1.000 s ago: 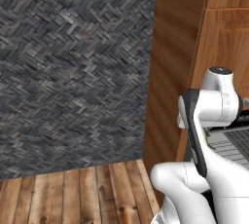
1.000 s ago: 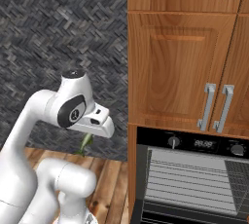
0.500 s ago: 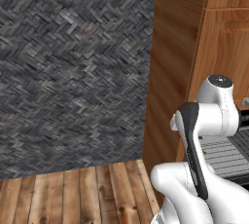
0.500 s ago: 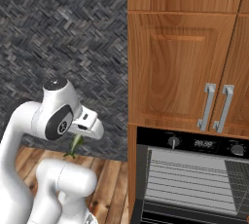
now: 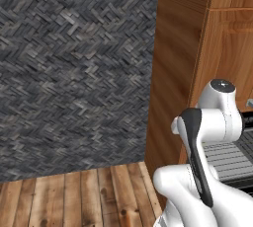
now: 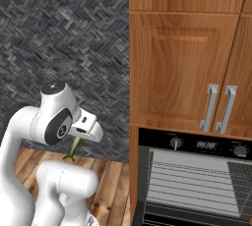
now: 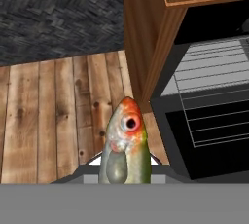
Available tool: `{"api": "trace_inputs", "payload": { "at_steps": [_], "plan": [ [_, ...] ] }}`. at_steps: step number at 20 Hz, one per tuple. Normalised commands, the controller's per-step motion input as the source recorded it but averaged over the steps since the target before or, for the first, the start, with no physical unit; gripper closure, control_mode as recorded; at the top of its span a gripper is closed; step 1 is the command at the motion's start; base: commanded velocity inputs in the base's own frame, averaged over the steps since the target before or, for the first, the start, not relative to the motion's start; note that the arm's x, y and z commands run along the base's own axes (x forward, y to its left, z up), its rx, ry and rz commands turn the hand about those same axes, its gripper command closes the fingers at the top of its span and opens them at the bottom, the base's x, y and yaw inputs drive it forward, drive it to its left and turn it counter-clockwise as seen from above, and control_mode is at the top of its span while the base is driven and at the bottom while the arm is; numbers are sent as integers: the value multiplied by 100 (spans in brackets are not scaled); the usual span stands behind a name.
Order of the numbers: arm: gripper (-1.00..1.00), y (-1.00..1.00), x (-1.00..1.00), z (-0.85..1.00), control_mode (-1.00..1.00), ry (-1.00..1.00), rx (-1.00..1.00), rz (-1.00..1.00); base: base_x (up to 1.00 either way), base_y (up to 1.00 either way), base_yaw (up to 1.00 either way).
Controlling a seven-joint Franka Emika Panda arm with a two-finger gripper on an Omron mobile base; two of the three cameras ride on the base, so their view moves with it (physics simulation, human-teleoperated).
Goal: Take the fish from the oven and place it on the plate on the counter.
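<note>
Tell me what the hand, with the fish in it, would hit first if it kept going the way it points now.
Most likely the wooden floor. The hand holds the fish nose-first and angled down, with planks beyond its head. The oven stands open off to one side, out of that line, though depth is hard to judge.

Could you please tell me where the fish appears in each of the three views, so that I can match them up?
Left base view: I cannot find it.
Right base view: the fish hangs at lower left, just under the claw, which is shut on it.
Hand view: bottom centre, head up, above the wooden floor.
Shared landmark: the oven's wire rack, right of the fish.
</note>
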Motion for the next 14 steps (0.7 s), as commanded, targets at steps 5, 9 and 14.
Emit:
{"api": "trace_inputs", "payload": {
  "at_steps": [5, 9, 14],
  "plan": [
    [100, 0, 0, 0, -100, 0, 0, 0, 0, 0, 0],
    [100, 3, 0, 0, -100, 0, 0, 0, 0, 0, 0],
    [100, 8, 0, 0, -100, 0, 0, 0, 0, 0, 0]
  ]
}}
